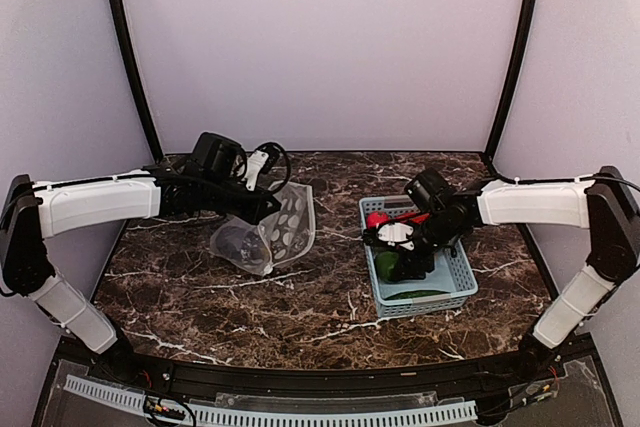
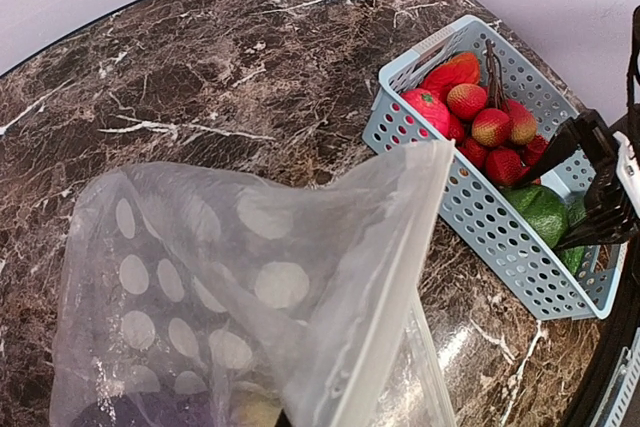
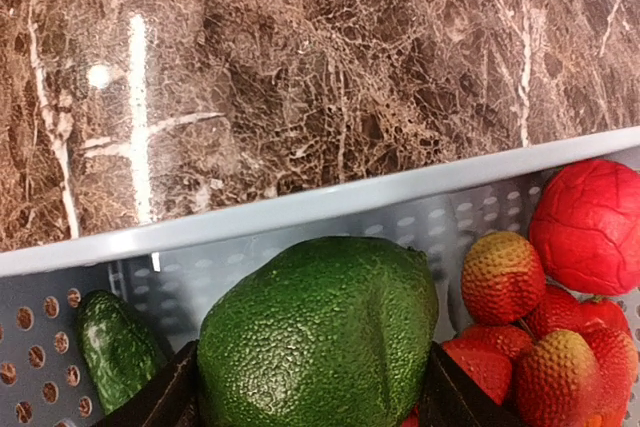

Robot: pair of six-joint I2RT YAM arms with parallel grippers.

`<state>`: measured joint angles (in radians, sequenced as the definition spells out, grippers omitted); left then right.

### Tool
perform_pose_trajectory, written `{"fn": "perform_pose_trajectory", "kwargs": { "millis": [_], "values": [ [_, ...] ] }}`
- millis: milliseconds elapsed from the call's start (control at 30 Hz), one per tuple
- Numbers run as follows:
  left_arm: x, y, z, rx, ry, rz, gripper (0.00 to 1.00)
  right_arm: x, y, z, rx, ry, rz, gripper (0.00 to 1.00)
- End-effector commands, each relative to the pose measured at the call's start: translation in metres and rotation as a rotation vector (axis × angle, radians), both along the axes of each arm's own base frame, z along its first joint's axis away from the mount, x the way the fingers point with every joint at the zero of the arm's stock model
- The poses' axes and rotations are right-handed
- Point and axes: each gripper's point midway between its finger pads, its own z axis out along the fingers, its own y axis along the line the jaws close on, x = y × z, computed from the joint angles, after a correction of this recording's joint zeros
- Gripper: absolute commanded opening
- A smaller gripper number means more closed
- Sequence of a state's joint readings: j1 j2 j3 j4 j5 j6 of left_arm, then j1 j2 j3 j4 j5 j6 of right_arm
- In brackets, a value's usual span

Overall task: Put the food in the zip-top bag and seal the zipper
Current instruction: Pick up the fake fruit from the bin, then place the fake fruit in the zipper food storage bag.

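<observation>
My left gripper (image 1: 264, 209) is shut on the mouth edge of the zip-top bag (image 1: 282, 227), holding it up off the table. In the left wrist view the dotted bag (image 2: 250, 277) covers my fingers; its zipper (image 2: 395, 287) runs diagonally, and a dark purple eggplant (image 2: 130, 412) shows through at the bottom. My right gripper (image 3: 310, 387) is down in the light-blue basket (image 3: 300, 212), shut on a bumpy green fruit (image 3: 320, 337) with a finger on each side. A green cucumber (image 3: 115, 347) lies to its left, and red and red-yellow pieces (image 3: 590, 222) lie to its right.
The basket (image 1: 420, 307) sits right of centre on the marble table, with the red food (image 2: 480, 117) heaped at its far end. The right arm (image 2: 600, 187) reaches into it. Bare marble lies between bag and basket.
</observation>
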<state>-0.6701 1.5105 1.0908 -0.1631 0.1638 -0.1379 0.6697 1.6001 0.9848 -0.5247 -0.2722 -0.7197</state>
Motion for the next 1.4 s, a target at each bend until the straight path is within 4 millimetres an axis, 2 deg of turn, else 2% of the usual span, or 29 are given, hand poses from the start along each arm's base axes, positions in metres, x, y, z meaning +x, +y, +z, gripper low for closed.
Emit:
{"fn": "perform_pose_trajectory", "kwargs": {
  "millis": [0, 100, 300, 467, 667, 867, 1067, 1367],
  "values": [
    [-0.003, 0.006, 0.000, -0.003, -0.002, 0.009, 0.01, -0.005, 0.006, 0.041, 0.068, -0.024, 0.011, 0.54],
    [-0.007, 0.000, 0.000, -0.037, 0.033, -0.006, 0.01, -0.006, 0.010, 0.066, 0.110, -0.046, 0.024, 0.53],
    [-0.011, -0.011, 0.027, -0.119, 0.057, 0.000, 0.01, -0.013, 0.022, 0.115, 0.227, -0.057, 0.051, 0.53],
    [-0.023, -0.021, 0.041, -0.092, 0.064, -0.007, 0.01, -0.016, 0.032, 0.148, 0.297, -0.092, 0.077, 0.52],
    [-0.034, -0.034, 0.050, 0.003, 0.067, 0.004, 0.01, -0.032, 0.062, 0.196, 0.381, -0.159, 0.164, 0.53],
    [-0.039, -0.044, 0.059, -0.022, 0.111, 0.042, 0.01, -0.058, 0.095, 0.229, 0.466, -0.111, 0.257, 0.53],
    [-0.044, -0.050, 0.063, -0.075, 0.139, 0.055, 0.01, -0.067, 0.116, 0.226, 0.468, -0.064, 0.288, 0.53],
    [-0.057, -0.054, 0.071, -0.200, 0.203, 0.072, 0.01, -0.049, 0.125, 0.201, 0.413, -0.071, 0.233, 0.53]
  ]
}}
